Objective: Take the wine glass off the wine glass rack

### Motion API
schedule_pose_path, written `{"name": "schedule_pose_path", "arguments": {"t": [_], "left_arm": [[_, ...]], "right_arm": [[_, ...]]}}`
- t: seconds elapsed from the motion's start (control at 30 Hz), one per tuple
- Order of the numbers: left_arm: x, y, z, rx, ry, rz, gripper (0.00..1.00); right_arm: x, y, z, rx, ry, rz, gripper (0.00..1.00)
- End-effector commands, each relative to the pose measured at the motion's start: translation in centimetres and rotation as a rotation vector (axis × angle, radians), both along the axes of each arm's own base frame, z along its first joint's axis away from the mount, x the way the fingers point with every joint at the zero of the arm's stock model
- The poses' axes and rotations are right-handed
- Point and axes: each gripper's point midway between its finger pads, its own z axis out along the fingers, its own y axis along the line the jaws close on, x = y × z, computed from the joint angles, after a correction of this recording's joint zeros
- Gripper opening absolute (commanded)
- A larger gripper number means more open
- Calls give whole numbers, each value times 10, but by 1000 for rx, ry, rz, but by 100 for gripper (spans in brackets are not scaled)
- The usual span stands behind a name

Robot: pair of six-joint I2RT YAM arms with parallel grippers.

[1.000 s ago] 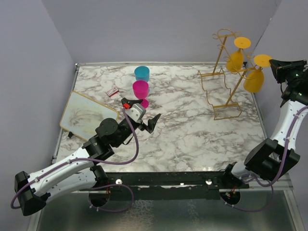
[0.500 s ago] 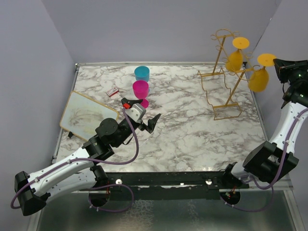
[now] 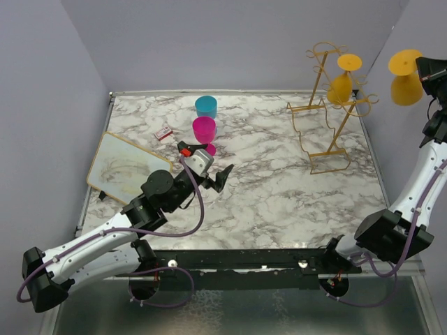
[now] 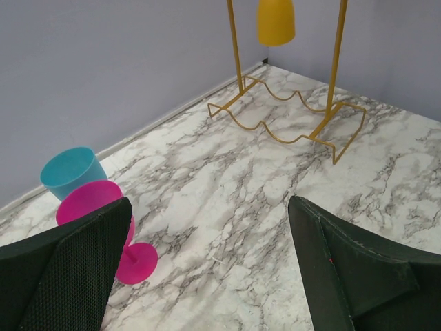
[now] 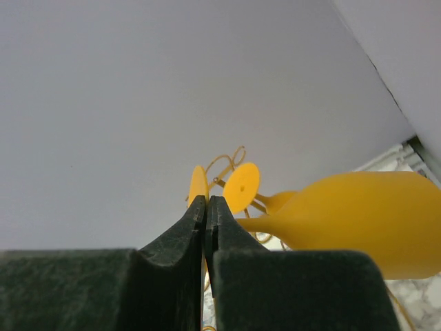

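Observation:
The gold wire wine glass rack (image 3: 325, 112) stands at the back right of the table; it also shows in the left wrist view (image 4: 282, 117), and its loops show in the right wrist view (image 5: 231, 162). One yellow wine glass (image 3: 341, 87) hangs upside down on it. My right gripper (image 3: 420, 67) is shut on the foot disc of a second yellow wine glass (image 3: 405, 89) and holds it high, to the right of the rack and apart from it. In the right wrist view my right gripper (image 5: 207, 200) pinches the disc edge, with the bowl (image 5: 358, 221) beside it. My left gripper (image 3: 216, 178) is open and empty over mid-table (image 4: 213, 276).
A pink wine glass (image 3: 204, 129) and a teal cup (image 3: 206, 106) stand at the back centre; both show in the left wrist view, pink (image 4: 96, 207) and teal (image 4: 69, 172). A gold-rimmed tray (image 3: 126, 167) lies at the left. A small card (image 3: 163, 133) lies near it. Walls enclose the table.
My right gripper has lifted the yellow wine glass up and to the right, off the rack's arm. The left arm has barely moved.

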Motion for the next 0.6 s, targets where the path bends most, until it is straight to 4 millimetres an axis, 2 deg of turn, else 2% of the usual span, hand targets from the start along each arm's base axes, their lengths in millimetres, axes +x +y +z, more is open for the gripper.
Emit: {"name": "schedule_pose_path", "arguments": {"t": [0.0, 0.13, 0.27, 0.43, 0.57], "left_arm": [[7, 3, -5, -1, 9, 25, 99], [14, 6, -7, -2, 24, 41, 99], [17, 9, -7, -18, 43, 65, 99], [13, 12, 8, -126, 105, 71, 99], [5, 17, 25, -225, 176, 72, 99]], "right_arm": [[-4, 47, 57, -278, -145, 132, 1], [-5, 124, 90, -516, -264, 306, 1], [-26, 200, 100, -673, -415, 504, 1], [-63, 283, 89, -800, -577, 739, 1], [-106, 350, 68, -930, -734, 897, 1]]}}
